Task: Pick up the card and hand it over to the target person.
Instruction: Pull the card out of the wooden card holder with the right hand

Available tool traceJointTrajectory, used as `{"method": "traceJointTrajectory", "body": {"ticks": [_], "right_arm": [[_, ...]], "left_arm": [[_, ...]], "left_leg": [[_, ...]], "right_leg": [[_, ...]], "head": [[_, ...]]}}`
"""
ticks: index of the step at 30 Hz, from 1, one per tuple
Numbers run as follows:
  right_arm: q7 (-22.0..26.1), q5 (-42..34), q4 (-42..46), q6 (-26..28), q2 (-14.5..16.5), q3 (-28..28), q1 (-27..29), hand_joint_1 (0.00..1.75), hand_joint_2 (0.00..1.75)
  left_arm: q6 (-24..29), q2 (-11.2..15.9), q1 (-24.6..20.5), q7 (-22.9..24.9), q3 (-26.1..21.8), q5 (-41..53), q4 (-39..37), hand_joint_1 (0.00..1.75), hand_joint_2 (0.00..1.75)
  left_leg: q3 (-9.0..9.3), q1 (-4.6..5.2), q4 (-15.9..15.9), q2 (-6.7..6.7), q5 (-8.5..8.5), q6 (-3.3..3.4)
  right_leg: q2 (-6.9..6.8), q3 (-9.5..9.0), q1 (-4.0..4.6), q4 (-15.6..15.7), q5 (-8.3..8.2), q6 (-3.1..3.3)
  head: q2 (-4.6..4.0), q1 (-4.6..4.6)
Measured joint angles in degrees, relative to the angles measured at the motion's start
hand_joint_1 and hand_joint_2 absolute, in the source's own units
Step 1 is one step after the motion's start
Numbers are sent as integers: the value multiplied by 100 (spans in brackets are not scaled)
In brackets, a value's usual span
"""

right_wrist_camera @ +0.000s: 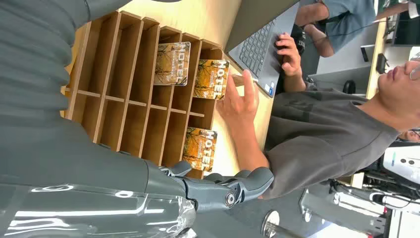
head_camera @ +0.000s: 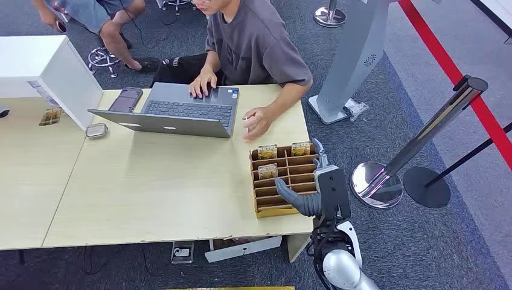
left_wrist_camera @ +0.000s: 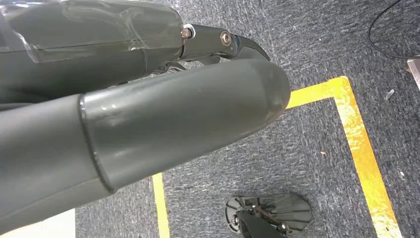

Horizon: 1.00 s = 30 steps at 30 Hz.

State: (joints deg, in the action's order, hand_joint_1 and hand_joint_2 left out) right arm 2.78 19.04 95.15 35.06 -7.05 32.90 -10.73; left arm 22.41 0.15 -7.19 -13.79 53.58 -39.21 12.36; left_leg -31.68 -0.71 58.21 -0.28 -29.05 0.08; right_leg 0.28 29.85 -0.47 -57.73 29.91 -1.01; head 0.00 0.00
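Note:
A wooden card rack (head_camera: 284, 193) stands at the table's near right corner. Three "Motel" cards stand in its slots: two in the far row (head_camera: 267, 151) (head_camera: 300, 148) and one two rows nearer (head_camera: 267, 171). My right hand (head_camera: 320, 188) hovers over the rack's right side, thumb stretched left and fingers (head_camera: 319, 152) pointing away, holding nothing. In the right wrist view the cards (right_wrist_camera: 172, 63) (right_wrist_camera: 211, 79) (right_wrist_camera: 200, 148) sit beyond my fingers (right_wrist_camera: 233, 186). A person in a grey shirt (head_camera: 259, 42) sits behind the table, one hand (head_camera: 258, 121) near the rack. My left hand (left_wrist_camera: 148, 124) hangs over the floor, holding nothing.
An open laptop (head_camera: 181, 112), a phone (head_camera: 125, 99), a small tin (head_camera: 96, 130) and a white box (head_camera: 51, 72) lie further left on the table (head_camera: 151, 193). A stanchion base (head_camera: 377, 184) and a grey kiosk (head_camera: 353, 57) stand to the right. Another person (head_camera: 96, 15) sits far back left.

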Motion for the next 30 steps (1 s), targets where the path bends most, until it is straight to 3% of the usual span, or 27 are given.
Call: {"method": "traceJointTrajectory", "body": {"ticks": [12, 20, 30], "right_arm": [[19, 299, 97, -20, -32, -12, -25, 0, 175], [-488, 1621, -162, -541, -270, 58, -329, 0, 175], [-1101, 2436, 35, -983, -593, -178, -717, 3, 175]], "left_arm": [[-11, 5, -6, 16, 50, 15, -1, 0, 0], [-62, 35, -54, 92, 151, 70, 10, 0, 0], [-134, 27, -57, 128, 202, 94, -3, 0, 0]], "left_leg": [[5, 2, -12, 6, 9, 1], [2, 2, -5, 4, 6, 2], [-2, 3, 0, 2, 3, 3]], "right_leg": [[3, -2, -2, 10, -10, 2], [2, 0, -2, 4, -7, -1], [0, 2, -2, 0, -3, -2]], "head": [[0, 0], [0, 0], [0, 0]]}}
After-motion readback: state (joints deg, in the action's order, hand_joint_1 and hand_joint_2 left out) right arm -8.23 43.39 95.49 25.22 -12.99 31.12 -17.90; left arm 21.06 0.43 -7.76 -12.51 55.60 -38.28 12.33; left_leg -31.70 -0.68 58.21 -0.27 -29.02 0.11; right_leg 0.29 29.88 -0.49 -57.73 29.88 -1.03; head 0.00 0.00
